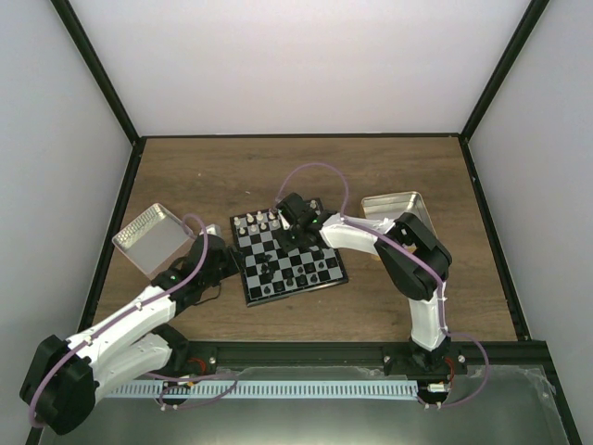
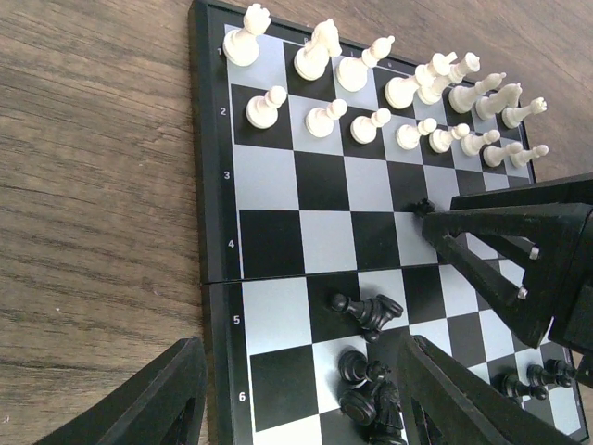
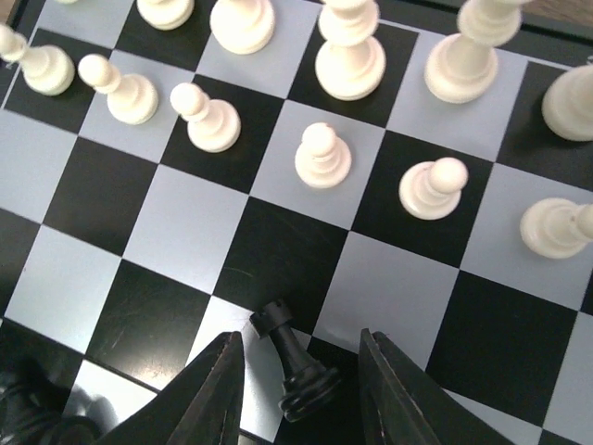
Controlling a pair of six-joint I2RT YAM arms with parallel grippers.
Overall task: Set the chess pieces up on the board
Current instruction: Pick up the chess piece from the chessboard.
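Observation:
The board (image 1: 248, 278) lies mid-table, also seen in the left wrist view (image 2: 215, 185) and the right wrist view (image 3: 185, 232). White pieces (image 2: 371, 120) stand on its two far rows. Several black chess pieces (image 2: 369, 394) lie heaped on rows 5 and 6, one fallen apart from them (image 2: 372, 312). My left gripper (image 2: 296, 408) is open and empty, straddling the board's edge beside the heap. My right gripper (image 3: 301, 394) is open, low over the board, with a black rook (image 3: 298, 369) lying tilted between its fingers (image 3: 215, 394), untouched.
A metal tin (image 1: 151, 237) stands left of the board and another (image 1: 393, 205) at its right, behind the right arm. My right gripper's fingers (image 2: 505, 255) reach into the left wrist view. Several black pieces (image 2: 533, 378) stand upright near the board's right side.

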